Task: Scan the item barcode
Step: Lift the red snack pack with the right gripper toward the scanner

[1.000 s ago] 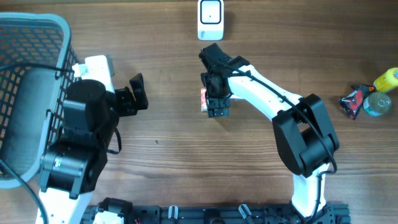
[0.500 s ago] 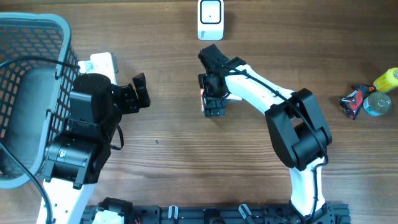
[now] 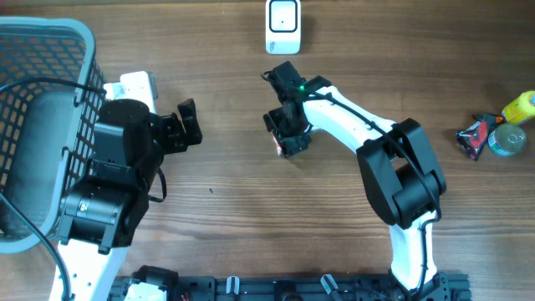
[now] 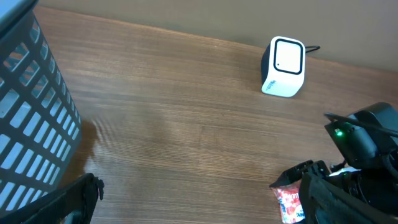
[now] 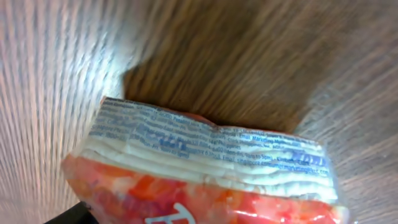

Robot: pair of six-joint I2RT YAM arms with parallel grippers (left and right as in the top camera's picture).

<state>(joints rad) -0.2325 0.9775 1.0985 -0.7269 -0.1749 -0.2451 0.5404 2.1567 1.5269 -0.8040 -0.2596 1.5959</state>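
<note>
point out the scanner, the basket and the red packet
scanner (image 3: 282,27), overhead view, middle of its white body
basket (image 4: 37,124), left wrist view, its slotted side wall
red packet (image 5: 211,158), right wrist view, its crimped white seal

A red-orange plastic packet (image 5: 205,180) with a white crimped, blue-printed seal is tilted between the right gripper's jaws, near a white box-shaped scanner (image 3: 282,25).
</note>
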